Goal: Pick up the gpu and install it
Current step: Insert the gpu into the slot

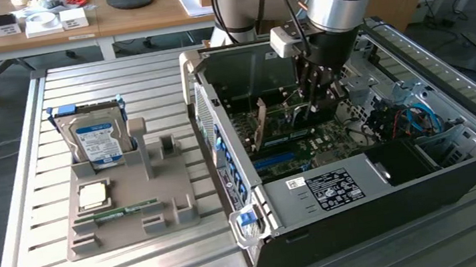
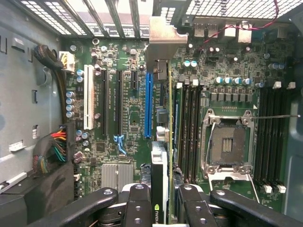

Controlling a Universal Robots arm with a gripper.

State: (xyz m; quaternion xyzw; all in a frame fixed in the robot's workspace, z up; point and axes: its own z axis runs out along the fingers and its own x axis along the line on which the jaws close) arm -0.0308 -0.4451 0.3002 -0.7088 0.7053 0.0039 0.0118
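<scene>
The black two-fingered gripper [image 2: 163,191] is clenched on the gpu [image 2: 159,165], a thin dark card with a brownish board side. It holds the card edge-down inside the open black computer case [image 1: 389,197], just beside the long blue expansion slot [image 2: 148,104]. The card's silver end bracket [image 2: 163,40] lies beyond that slot's far end. Picking up looks done. Whether the card is seated, I cannot tell.
</scene>
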